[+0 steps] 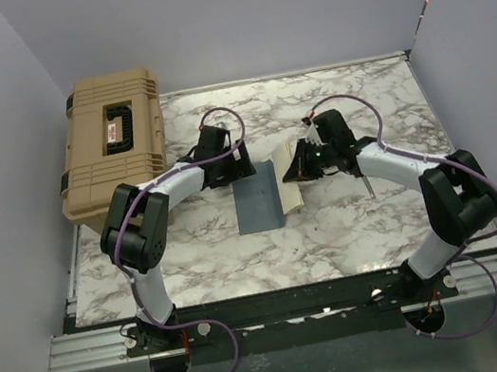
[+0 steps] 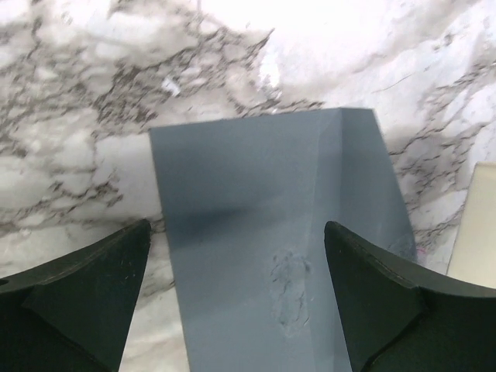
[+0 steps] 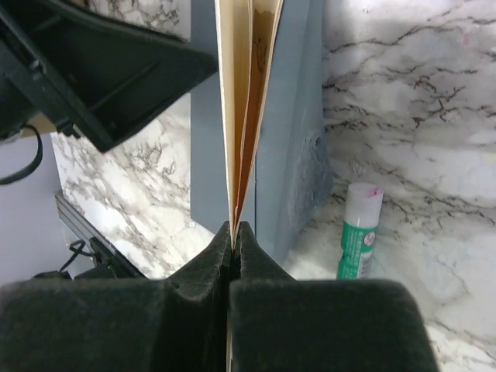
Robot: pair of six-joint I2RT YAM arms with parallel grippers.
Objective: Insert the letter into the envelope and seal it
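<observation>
From above and behind the arm bases, I am looking down over the whole marble table; my left wrist camera is hovering close above the envelope, facing down, while my right wrist camera is sighting tight along the edge of the letter. All three views are sharing the envelope and the marble around it

Picture edges cut off the letter above and the envelope below.

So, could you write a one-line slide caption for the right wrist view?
Right gripper shut on the tan letter, edge-on before the blue-grey envelope; glue stick on the marble table.
</observation>
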